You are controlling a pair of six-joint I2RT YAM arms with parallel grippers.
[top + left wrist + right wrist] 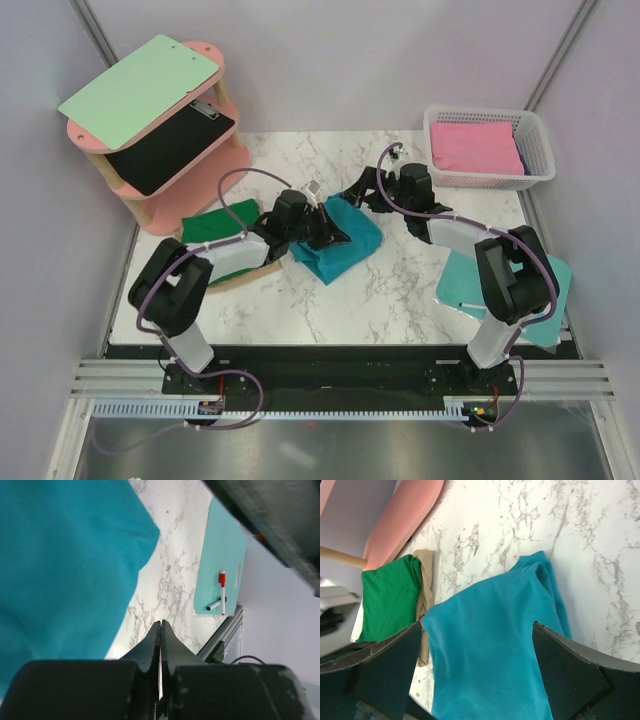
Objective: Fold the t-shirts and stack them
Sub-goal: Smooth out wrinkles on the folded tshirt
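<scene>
Hovering over teal t-shirt (490,645), right fingers (385,665) spread wide — left fingers (150,650) pressed together

The white marble table (400,300) carries a crumpled teal-blue t-shirt (345,245) at its centre. Left of this t-shirt lies a folded green t-shirt (215,227), with a tan piece (425,580) at its edge. Behind-left stands a pink shelf (160,205). Behind-right sits a white basket (480,181). A teal board (457,283) lies to the right.

Green t-shirt (215,225) partly hidden under L arm (top view); teal t-shirt (60,565) cut off by left wrist view's edges; teal board (458,285) partly behind R arm.
</scene>
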